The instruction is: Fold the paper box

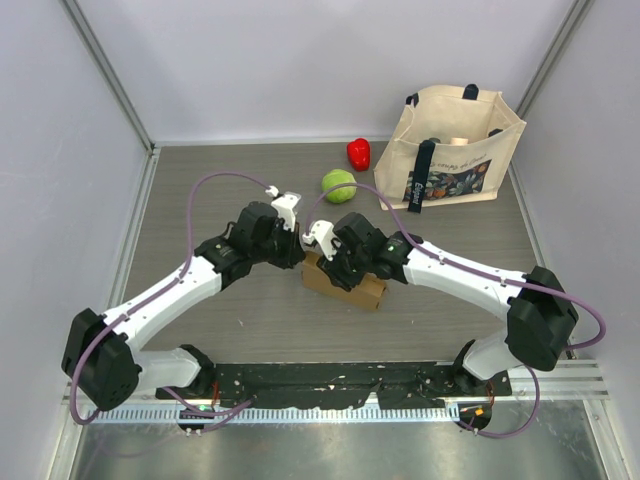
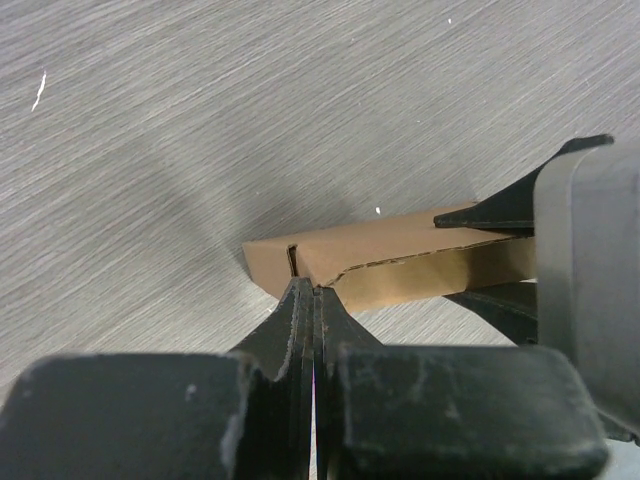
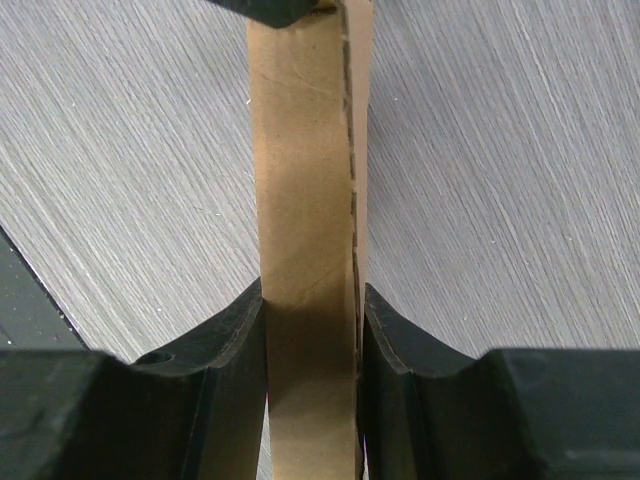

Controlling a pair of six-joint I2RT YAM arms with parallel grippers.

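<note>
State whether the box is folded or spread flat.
Folded up: the box forms a narrow block with its lid down, the right gripper clamped across it.

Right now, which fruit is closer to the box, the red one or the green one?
The green fruit. It sits just past the box, and the red pepper lies behind it, farther away.

The top camera looks steeply down from above the near edge of the table (image 1: 200, 200) and takes in the whole top as far as its far corners. Each wrist camera sits low and very close. The left gripper (image 2: 315, 292) and the right gripper (image 3: 312, 296) fill the bottom of their own views. All three views share the paper box (image 1: 345, 285) near the tabletop's middle.
</note>
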